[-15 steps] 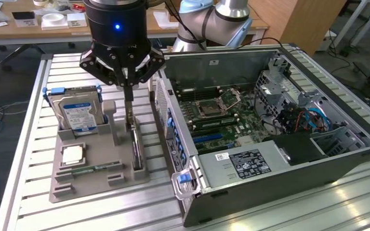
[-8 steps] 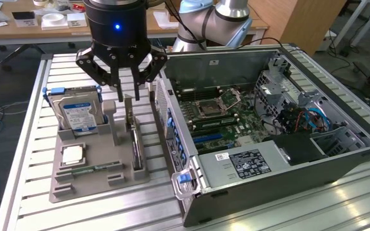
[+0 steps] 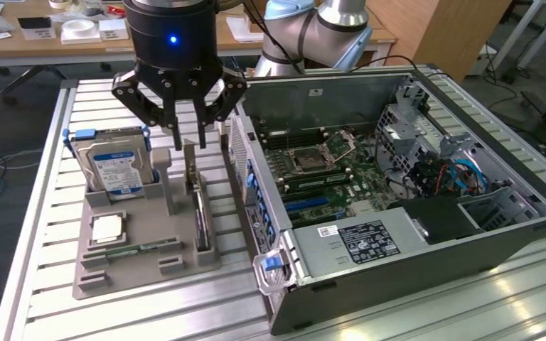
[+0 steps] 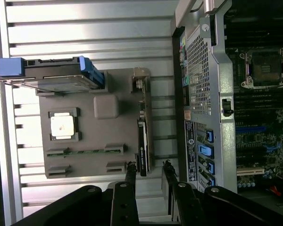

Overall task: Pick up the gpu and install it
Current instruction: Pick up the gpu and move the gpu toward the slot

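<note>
Claw sits just over gpu, fingers spread apart. Gpu stands on edge in gray tray on table. 1 hard drive upright toward exterior view's left, open computer case toward exterior view's right.

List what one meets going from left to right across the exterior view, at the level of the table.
hard drive → gpu → rear panel of the computer case → motherboard → blue cables
</note>
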Robot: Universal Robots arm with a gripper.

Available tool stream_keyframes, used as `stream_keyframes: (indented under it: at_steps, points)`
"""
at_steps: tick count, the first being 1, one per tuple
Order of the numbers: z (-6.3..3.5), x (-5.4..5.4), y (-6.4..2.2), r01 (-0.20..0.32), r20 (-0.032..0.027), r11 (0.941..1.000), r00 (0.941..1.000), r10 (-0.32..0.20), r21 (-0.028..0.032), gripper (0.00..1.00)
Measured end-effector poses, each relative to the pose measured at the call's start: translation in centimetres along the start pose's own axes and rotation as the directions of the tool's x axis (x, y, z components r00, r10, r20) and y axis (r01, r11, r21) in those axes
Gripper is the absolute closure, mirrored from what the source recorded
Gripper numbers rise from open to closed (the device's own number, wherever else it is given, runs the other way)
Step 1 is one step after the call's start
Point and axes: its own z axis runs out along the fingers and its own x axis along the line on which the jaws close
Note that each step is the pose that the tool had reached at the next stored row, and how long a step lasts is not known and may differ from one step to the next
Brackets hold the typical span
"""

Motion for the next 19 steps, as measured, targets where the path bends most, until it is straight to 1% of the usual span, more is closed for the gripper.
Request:
stream_keyframes:
  at_steps: [16, 19]
  points:
    - [0.00, 0.00, 0.00, 0.000, -0.0001, 1.0000, 1.0000, 0.000, 0.0000, 0.64]
    - [0.20, 0.01, -0.01, 0.000, 0.0000, 1.0000, 1.0000, 0.000, 0.0000, 0.64]
